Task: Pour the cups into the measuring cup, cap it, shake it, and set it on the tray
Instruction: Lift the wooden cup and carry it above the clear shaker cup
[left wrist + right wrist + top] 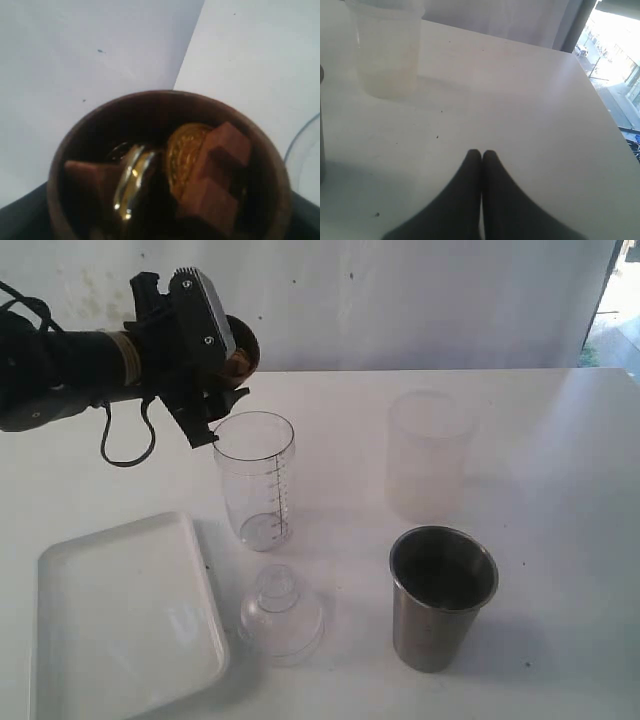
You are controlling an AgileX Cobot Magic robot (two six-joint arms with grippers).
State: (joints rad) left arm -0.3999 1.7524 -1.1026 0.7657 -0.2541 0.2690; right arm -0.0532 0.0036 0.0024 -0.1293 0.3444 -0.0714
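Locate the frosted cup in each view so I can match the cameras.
Exterior: frosted cup stands on the table, right of centre, behind the tumbler.
Left wrist: not in it; the wooden cup fills most of the view.
Right wrist: frosted cup on the table, next to the tumbler's edge.
Shared landmark: the tumbler, seen in the exterior and right wrist views.

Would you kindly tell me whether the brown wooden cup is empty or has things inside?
Not empty: the wooden cup holds a gold coin, brown blocks and a metal ring.
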